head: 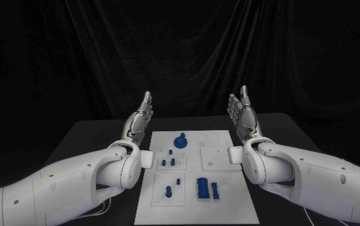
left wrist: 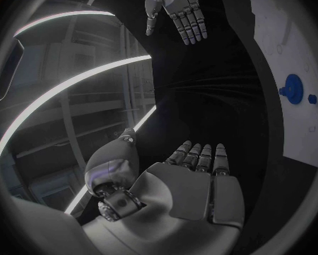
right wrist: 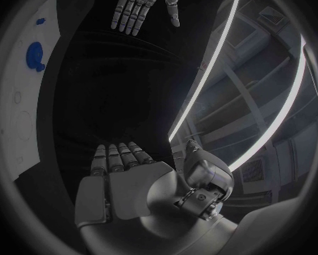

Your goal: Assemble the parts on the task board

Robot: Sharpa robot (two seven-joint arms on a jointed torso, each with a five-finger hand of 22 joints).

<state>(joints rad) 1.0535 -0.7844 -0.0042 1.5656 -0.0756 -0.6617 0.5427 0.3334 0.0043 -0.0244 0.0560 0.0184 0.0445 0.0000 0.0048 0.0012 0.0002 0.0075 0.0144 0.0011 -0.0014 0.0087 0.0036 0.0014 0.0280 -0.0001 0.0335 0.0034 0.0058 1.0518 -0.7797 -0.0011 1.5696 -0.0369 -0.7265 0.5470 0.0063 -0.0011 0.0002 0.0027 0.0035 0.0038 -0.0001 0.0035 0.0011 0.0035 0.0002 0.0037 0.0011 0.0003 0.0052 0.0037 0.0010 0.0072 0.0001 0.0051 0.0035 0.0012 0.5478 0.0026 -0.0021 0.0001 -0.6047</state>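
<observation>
Blue parts [head: 202, 187] lie below both raised, empty robot hands.

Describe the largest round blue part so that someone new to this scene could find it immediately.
Start at the white task board lying between the two raised arms. Near its far edge, slightly left of centre, sits the round blue part. It is a broad disc-like knob, while the other blue pieces nearer the robot are small pegs or upright blocks.

Backdrop: black pleated fabric curtain [head: 180, 38] fills the upper half of the head view. Below it, the black matte rectangular table [head: 98, 132] spans the lower centre. Wrist views: long bright white ceiling light strips [left wrist: 74, 85], curving across a dim structure.
</observation>
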